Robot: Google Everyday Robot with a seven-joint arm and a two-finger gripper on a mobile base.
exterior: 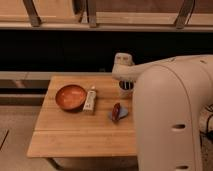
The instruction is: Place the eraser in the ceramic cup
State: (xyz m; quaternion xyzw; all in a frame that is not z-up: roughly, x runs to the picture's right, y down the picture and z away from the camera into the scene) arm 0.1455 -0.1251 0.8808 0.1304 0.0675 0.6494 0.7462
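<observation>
My gripper (pixel 124 80) hangs down from the white wrist over the back right part of the wooden table (pixel 75 130). Right under it is a small pale round shape with a dark inside, which looks like the ceramic cup (pixel 125 91); my arm partly covers it. The black eraser is not visible anywhere on the table; it is hidden or out of view.
A wide orange-brown bowl (pixel 70 96) sits at the table's left. A white oblong labelled item (pixel 90 99) lies beside it. A reddish-brown piece on blue (pixel 117 112) lies near the middle. My big white arm body (pixel 170 120) covers the right side. A dark shelf runs behind.
</observation>
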